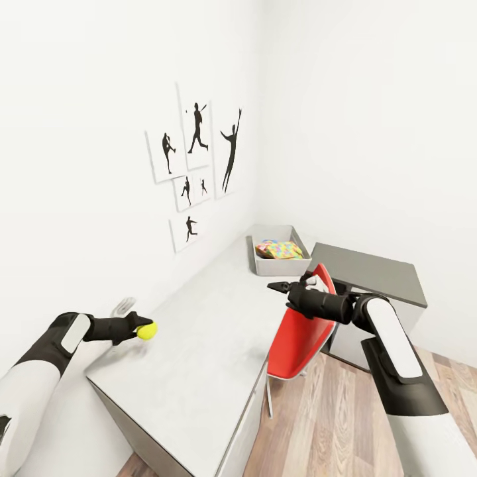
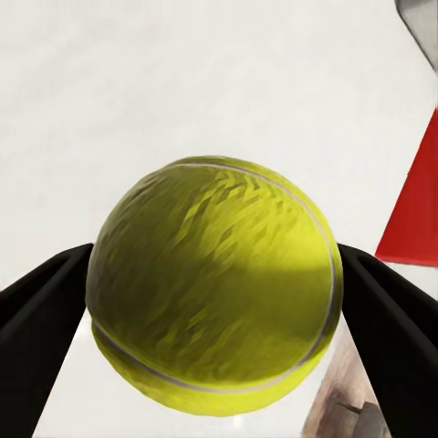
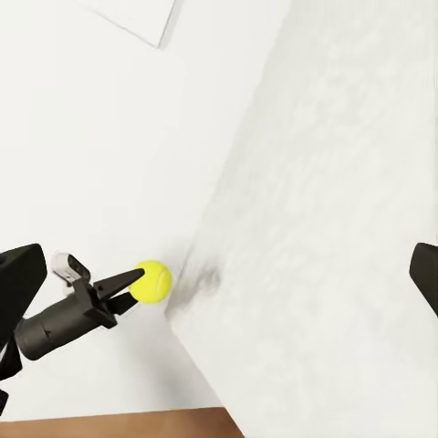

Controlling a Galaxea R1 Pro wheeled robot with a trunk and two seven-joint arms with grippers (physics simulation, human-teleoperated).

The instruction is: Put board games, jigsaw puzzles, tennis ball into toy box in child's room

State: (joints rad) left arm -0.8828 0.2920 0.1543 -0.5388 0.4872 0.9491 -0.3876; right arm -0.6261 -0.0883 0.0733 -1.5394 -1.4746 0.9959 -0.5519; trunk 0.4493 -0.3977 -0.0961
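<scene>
My left gripper [image 1: 143,327] is shut on the yellow-green tennis ball [image 1: 147,330], holding it just over the near left end of the pale grey table [image 1: 199,358], close to the wall. The left wrist view has the ball [image 2: 214,310] pinched between both black fingers [image 2: 36,319]. The light grey toy box [image 1: 262,266] stands at the table's far end with a colourful jigsaw puzzle [image 1: 278,249] inside. My right gripper [image 1: 278,286] hovers open over the table's right edge and looks back at the ball [image 3: 151,281]. The board games and the bed are out of view.
A red chair [image 1: 301,334] stands against the table's right side, under my right arm. The lower dark-grey-topped section [image 1: 371,268] joins the table beyond it. White walls with black silhouette posters [image 1: 195,156] close the left and far sides. Wood floor [image 1: 331,424] lies to the right.
</scene>
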